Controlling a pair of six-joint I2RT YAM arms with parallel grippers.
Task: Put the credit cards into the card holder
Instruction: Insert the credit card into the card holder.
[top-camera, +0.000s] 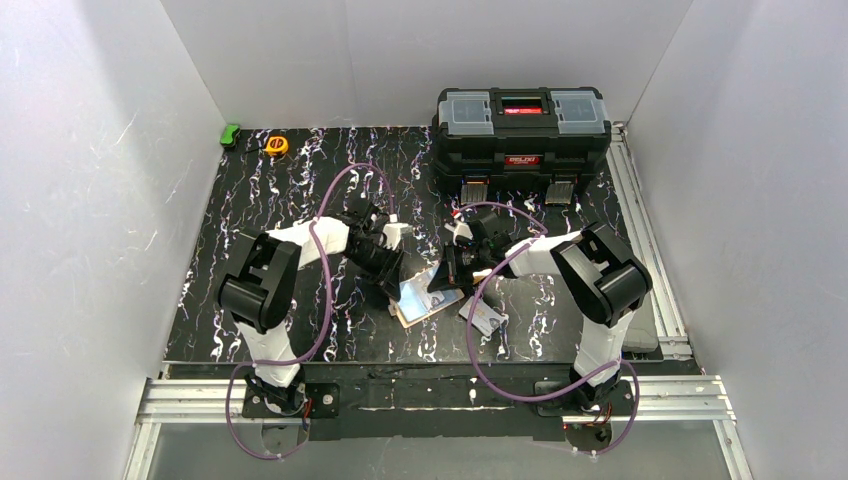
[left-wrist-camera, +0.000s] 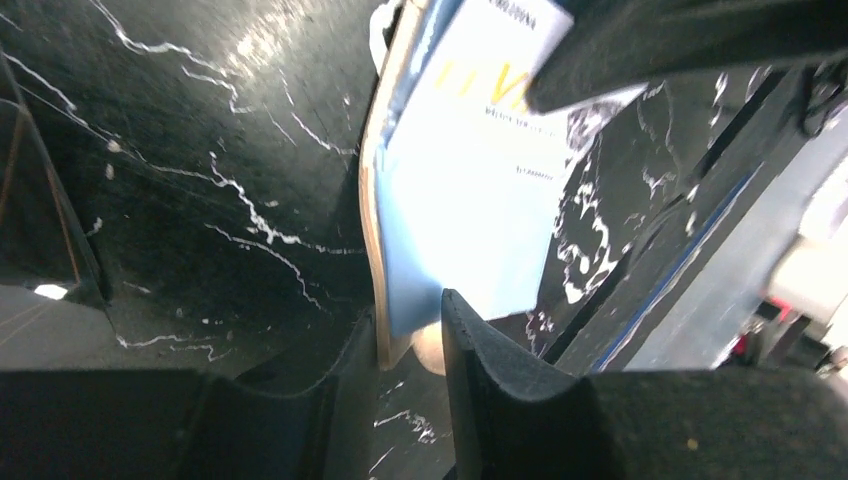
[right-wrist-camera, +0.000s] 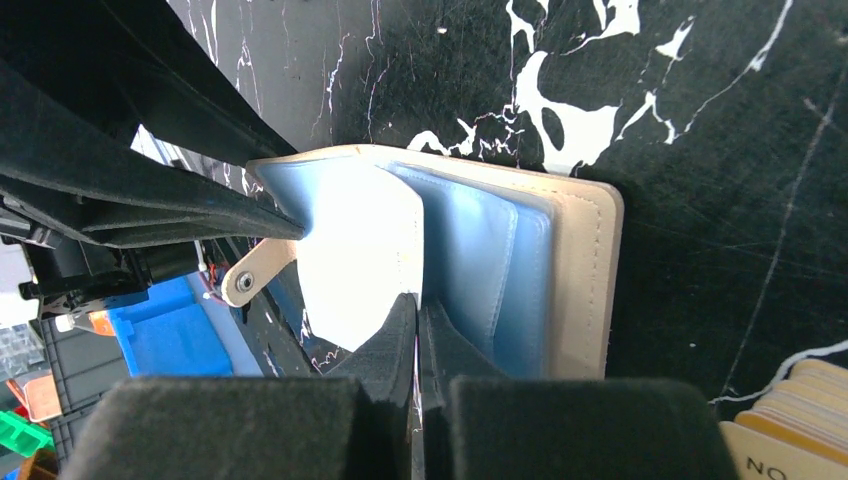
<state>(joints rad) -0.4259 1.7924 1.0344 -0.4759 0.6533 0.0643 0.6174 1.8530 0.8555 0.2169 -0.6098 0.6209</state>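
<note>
The cream card holder (top-camera: 412, 312) lies open on the black mat, its blue inner pockets (right-wrist-camera: 500, 260) facing up and its snap tab (right-wrist-camera: 250, 276) hanging at the left. My right gripper (right-wrist-camera: 417, 305) is shut on the edge of a silver-white printed credit card (left-wrist-camera: 480, 170) standing at the pockets. My left gripper (left-wrist-camera: 408, 315) is at the holder's cream cover edge (left-wrist-camera: 372, 200), jaws parted a little around it. In the top view, the left gripper (top-camera: 392, 285) and right gripper (top-camera: 447, 283) flank the holder. A small stack of cards (top-camera: 484, 317) lies to its right.
A big black toolbox (top-camera: 522, 130) stands at the back right. A yellow tape measure (top-camera: 277, 145) and a green object (top-camera: 231, 134) sit at the back left corner. White walls enclose the mat; aluminium rails (top-camera: 640, 210) run along its right and near edges.
</note>
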